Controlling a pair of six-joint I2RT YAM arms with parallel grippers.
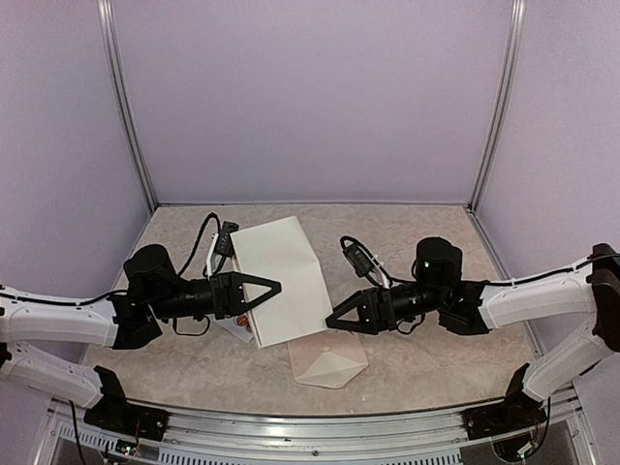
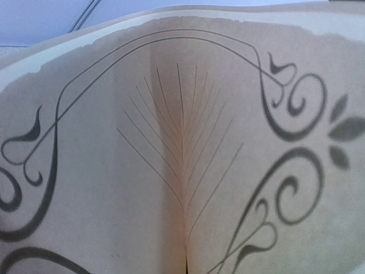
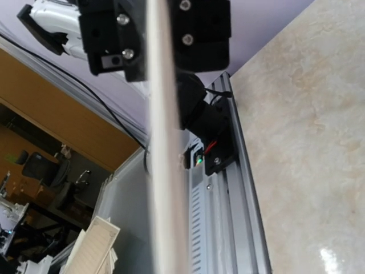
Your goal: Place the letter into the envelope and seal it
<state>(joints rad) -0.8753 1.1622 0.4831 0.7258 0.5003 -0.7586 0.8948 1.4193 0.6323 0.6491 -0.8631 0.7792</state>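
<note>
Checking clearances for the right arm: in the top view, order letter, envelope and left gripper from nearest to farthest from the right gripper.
1. letter, its near corner at the right gripper.
2. envelope, just to its near side.
3. left gripper, across the letter, leftward.

The letter (image 1: 281, 266) sits between the left pincer (image 1: 275, 288) and right pincer (image 1: 331, 321), the envelope (image 1: 329, 363) on the table (image 1: 417, 232) before it.
</note>
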